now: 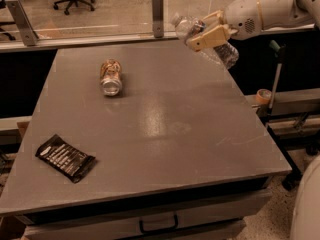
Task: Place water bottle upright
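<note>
The water bottle (222, 51) is a clear ribbed plastic bottle, held tilted in the air above the table's far right corner, its capped end up to the left and its base down to the right. My gripper (206, 33) is shut on the bottle's middle, its tan fingers (210, 36) across the body. The white arm reaches in from the upper right. The label band is hidden by the fingers.
A brown-gold can (111, 77) lies on its side at the far left-centre of the grey table (165, 129). A black snack packet (65, 157) lies near the front left. A glass rail with posts (157, 7) runs behind the table. A tape roll (263, 96) sits right.
</note>
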`<state>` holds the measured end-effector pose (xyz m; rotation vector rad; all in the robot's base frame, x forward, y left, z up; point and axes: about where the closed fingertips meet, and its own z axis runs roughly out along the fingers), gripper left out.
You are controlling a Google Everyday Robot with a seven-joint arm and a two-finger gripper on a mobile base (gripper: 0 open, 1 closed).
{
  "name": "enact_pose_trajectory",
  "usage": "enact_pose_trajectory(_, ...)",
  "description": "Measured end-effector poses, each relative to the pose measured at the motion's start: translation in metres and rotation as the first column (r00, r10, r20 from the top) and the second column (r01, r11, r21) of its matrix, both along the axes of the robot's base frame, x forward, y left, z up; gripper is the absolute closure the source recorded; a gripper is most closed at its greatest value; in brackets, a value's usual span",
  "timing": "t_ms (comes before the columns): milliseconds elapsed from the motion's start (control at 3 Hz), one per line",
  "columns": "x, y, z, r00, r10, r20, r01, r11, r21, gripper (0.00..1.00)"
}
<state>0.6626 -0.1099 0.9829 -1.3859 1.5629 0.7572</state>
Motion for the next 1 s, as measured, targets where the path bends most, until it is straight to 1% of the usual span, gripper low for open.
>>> enact_pose_trajectory(333, -0.017, -0.007, 0.012, 0.9974, 0.071, 0.008, -0.071, 0.981, 0.179, 1.0)
enact_pose_trajectory(667, -0.029, -0.016, 0.016, 0.9912, 0.132, 0.012, -0.127, 0.925, 0.359, 1.0)
enact_pose_trajectory(1000, -0.038, -0.017, 0.021, 0.9765, 0.213, 0.034, -0.2, 0.838, 0.508, 1.0)
